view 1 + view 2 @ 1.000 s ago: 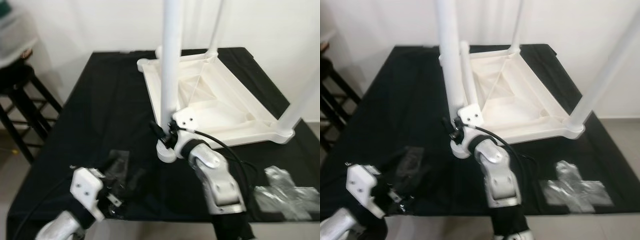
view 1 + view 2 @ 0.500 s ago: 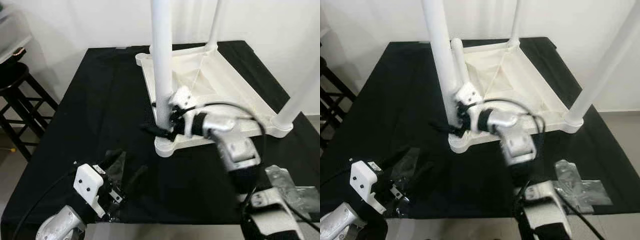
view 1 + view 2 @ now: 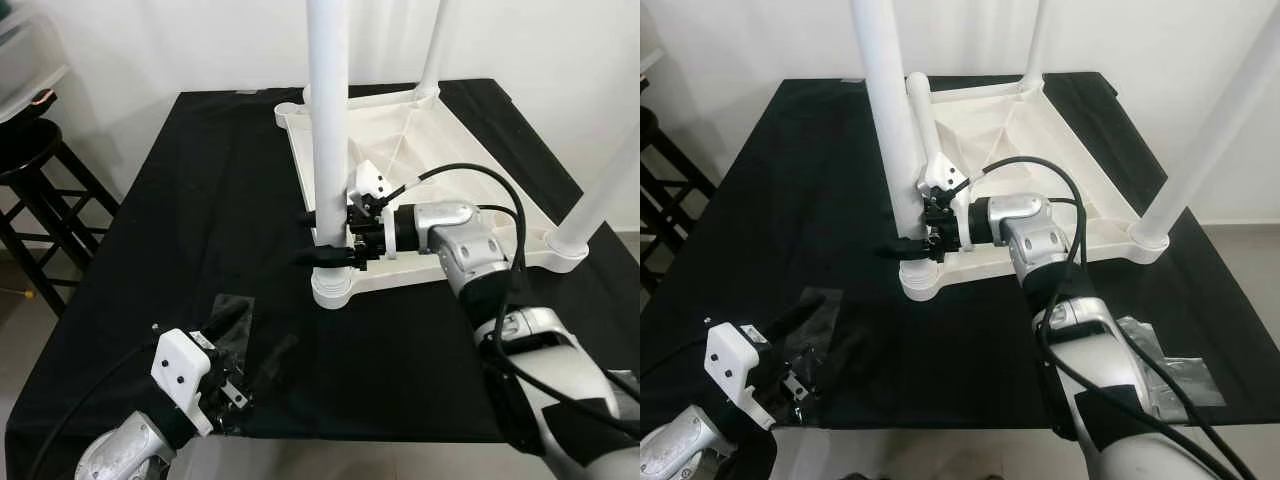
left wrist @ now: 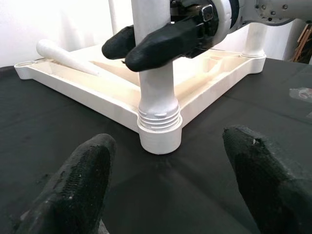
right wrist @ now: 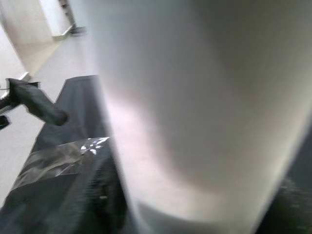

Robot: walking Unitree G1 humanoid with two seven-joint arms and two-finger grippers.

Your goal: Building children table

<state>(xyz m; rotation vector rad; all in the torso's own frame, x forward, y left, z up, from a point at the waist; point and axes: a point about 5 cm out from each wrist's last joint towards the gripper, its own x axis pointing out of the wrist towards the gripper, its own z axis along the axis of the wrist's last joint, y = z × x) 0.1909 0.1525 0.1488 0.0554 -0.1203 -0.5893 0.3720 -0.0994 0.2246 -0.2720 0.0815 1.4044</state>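
Observation:
A white children's table (image 3: 470, 200) lies upside down on the black-covered worktable (image 3: 200, 200). Its near leg (image 3: 328, 120) stands upright in the near-left corner socket (image 4: 158, 131), where screw threads show at the base. My right gripper (image 3: 325, 254) reaches in from the right and is shut on this leg just above the socket, one black finger (image 4: 161, 41) in front and one behind. My left gripper (image 3: 250, 335) hovers open over the cloth near the front edge, pointing at the socket. A loose white leg (image 3: 923, 125) lies inside the table frame.
Two more legs stand up, at the far corner (image 3: 432, 50) and the right corner (image 3: 600, 190). Clear plastic wrap (image 3: 232, 312) lies by my left gripper, and a crumpled plastic bag (image 3: 1170, 360) lies front right. A black stool (image 3: 30, 160) stands left of the worktable.
My right arm has swung round to the right side of the near leg, and its fingers now clasp the leg low down. The left gripper has barely moved. The camera shifted a little.

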